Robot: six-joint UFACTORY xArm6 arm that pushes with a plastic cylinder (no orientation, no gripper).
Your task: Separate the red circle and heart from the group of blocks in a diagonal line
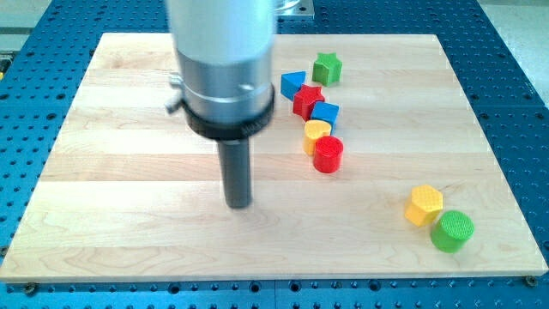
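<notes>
While my tip (238,204), a jawless rod gripping nothing, is moving left of them, red circle (328,155) touches yellow heart (316,133), ending the diagonal line.

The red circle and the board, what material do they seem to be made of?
The red circle looks like matte plastic, perhaps 3D-printed: its top shows a fine ribbed texture. The board looks like light wood with a smooth finish: long joined strips with grain are visible.
</notes>
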